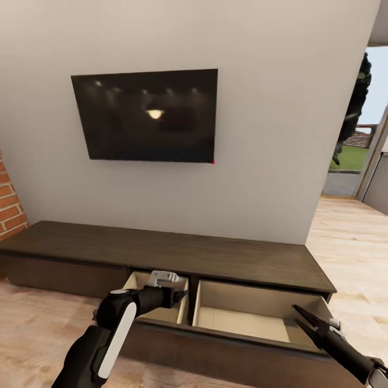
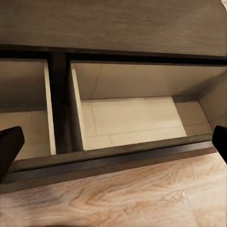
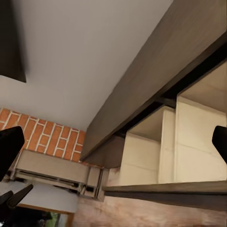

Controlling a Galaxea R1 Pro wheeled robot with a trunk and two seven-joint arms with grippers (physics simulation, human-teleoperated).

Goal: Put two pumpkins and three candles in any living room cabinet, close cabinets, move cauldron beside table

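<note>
Room, head view: pale wall with a black TV [image 1: 145,115], red brick chimney [image 1: 9,202] at the edge, light plank floor [image 1: 350,237]; the cabinet [image 1: 161,250] runs low along the wall in front of me
Containers, head view: two drawers stand pulled out; the left drawer [image 1: 172,314] is partly hidden by my left arm, the right drawer [image 1: 253,320] shows bare pale wood, nothing in it
Left gripper, head view: my left gripper [image 1: 178,295] hangs over the left drawer, its fingers hard to read from this angle
Right gripper, head view: my right gripper [image 1: 303,318] has its jaws spread and holds nothing, poised over the right drawer's near corner
Containers, left wrist view: cabinet [image 2: 113,23] top above, the right drawer [image 2: 137,120] seen whole and empty; the left drawer [image 2: 23,118] shows only a bare strip
Left gripper, left wrist view: dark fingertips [image 2: 9,144] sit wide at both edges, so it is released and empty
Right wrist view: brick chimney [image 3: 42,137], the drawers seen edge-on, fingertips [image 3: 9,146] far apart, nothing between them
Task things: no pumpkin or candle visible; I judge both drawers are waiting for loads
Risk: turning away, my left arm could clip the open front panel and knock the drawer; if the drawers are left out, the closing step fails
</note>
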